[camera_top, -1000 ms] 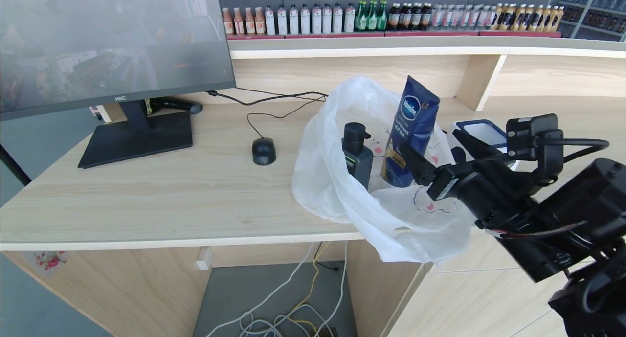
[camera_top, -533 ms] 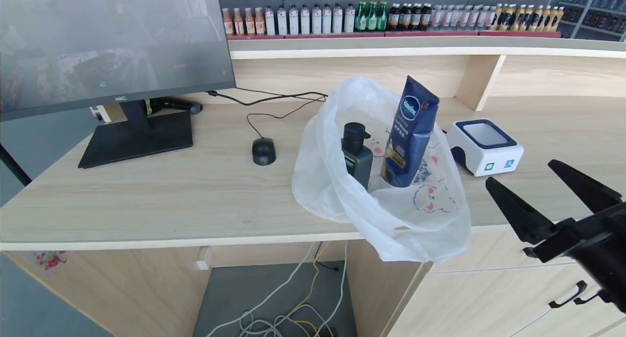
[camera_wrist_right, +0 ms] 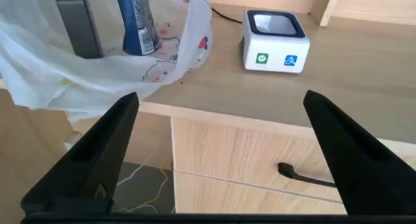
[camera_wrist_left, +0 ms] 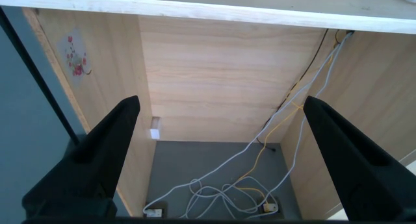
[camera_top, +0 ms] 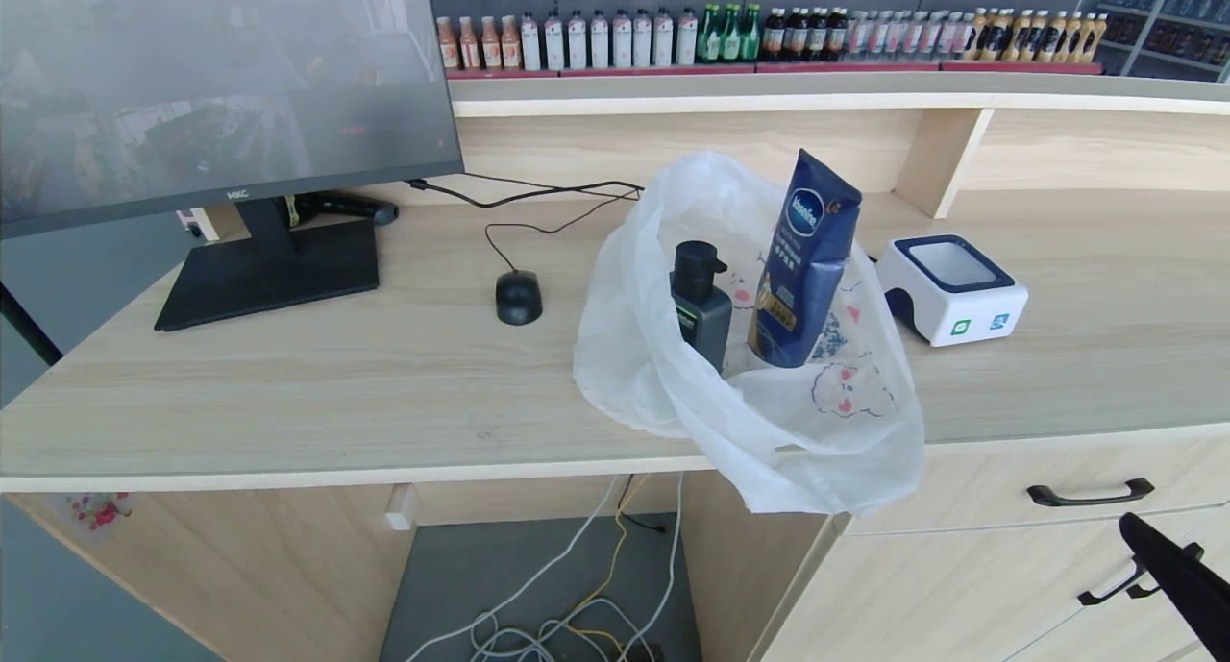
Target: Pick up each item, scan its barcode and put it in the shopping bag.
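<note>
Already inside the white, translucent plastic shopping bag (camera_top: 629,355) stand two items: a dark grey pump bottle (camera_top: 700,308) with a black dispenser head, and beside it, on the robot's right, a tall dark blue tube (camera_top: 805,258) that leans slightly and rises above the bag's rim. The bag sits open on the pale wooden tabletop (camera_top: 336,374), and its front folds hang over the tabletop's near edge. Just beside the bag, farther to the robot's right, rests a white box-shaped barcode scanner (camera_top: 951,292) with a navy-framed window on top; bag and scanner are close but apart.

The left pincer (camera_wrist_left: 221,100) hangs below the tabletop with its two black fingers spread wide and nothing between them, facing the recess under the counter where white and yellow cables (camera_wrist_left: 224,188) lie on the floor. The right pincer (camera_wrist_right: 221,95) is low in front of the counter, also with its fingers wide apart and holding nothing, looking over the edge toward the bag and the scanner; one finger (camera_top: 1172,571) shows near a black drawer handle (camera_top: 1091,495).

On the robot's left a dark flat monitor (camera_top: 211,76) stands on the tabletop, with a black wired mouse (camera_top: 519,297) between it and the bag.
</note>
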